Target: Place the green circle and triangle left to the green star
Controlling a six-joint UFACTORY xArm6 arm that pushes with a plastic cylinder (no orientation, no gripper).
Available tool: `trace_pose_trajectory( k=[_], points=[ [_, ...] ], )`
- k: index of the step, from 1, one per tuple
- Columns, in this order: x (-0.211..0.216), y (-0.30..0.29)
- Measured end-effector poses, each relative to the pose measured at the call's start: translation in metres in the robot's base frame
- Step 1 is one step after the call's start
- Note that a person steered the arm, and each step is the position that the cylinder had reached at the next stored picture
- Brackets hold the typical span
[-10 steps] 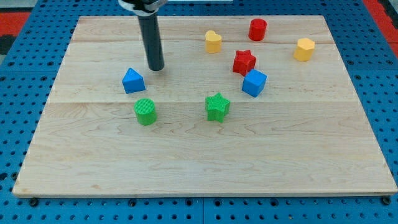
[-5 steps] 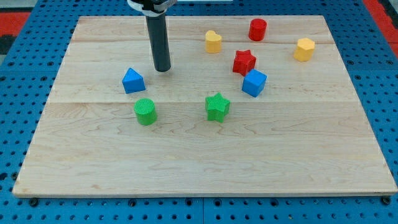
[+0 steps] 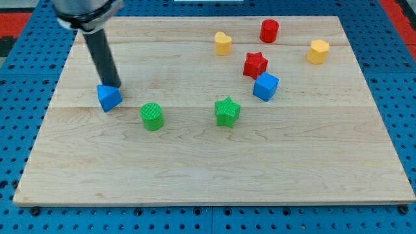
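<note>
Shifted leftward since earlier, blue triangle (image 3: 108, 97), my tip (image 3: 114, 86) touching it, no jaws, green circle (image 3: 152, 116) beside.

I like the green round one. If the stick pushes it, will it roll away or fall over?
Probably neither. The green circle stands on its flat end, so it should slide, not roll. It looks squat, so tipping seems unlikely. Its round side might let it slip off my tip.

Bright, even overhead light falls on the pale wooden table (image 3: 214, 169), leaving only short, soft shadows beside the blocks. No glare shows. The blocks are sharp; the arm's upper part at far left is motion-blurred.
</note>
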State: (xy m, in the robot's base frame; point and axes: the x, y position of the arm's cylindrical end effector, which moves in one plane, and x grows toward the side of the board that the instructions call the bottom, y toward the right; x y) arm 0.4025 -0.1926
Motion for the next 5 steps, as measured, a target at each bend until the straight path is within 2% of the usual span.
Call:
trace_pose_trajectory(
  k=[1,3,4,5],
  points=[
    [0.019,-0.014],
    [-0.009,0.042],
    [0.007,0.088],
    [0.044,0.099]
  ],
)
